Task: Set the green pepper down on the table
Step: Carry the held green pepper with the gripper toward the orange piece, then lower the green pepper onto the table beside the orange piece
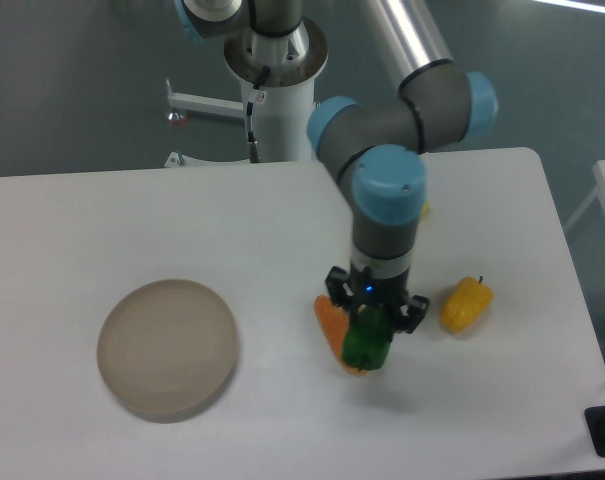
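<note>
Landmark = the round beige plate [168,348], sitting far left on the table [102,220], w/ nothing on it. Everything else lies to its right.

Right of the plate, about mid-table: the orange wedge piece [331,318]. Only its left edge shows; the rest is covered by the green pepper [366,340], which hangs in front of and over it. The gripper [371,318] is clamped on the pepper from above, fingers closed to roughly the pepper's width, pointing straight down. Whether the pepper is clear of the table or already touching can't be read from this angle. Prob. held well above, judging by the soft shadow under it.

Further right of the plate, beyond the gripper: the yellow pepper [466,304], lying on the table, apart from the gripper.

Risks from here:
- Letting go at this spot = pepper lands on the orange wedge, not on bare table. It could roll off, or nudge the wedge.
- Pepper is lumpy and glossy, so it may tip or roll once freed, esp. if dropped from height.
- Lowering here could press the pepper into the wedge. Bare table toward the plate, or nearer the front edge, looks safer.

Hidden / unclear:
- Most of the wedge; fingertip contact on the pepper; the pepper's stem.
- A small yellow sliver shows just behind the arm's wrist, too little to name.
- Arm cut off at the top edge.
</note>
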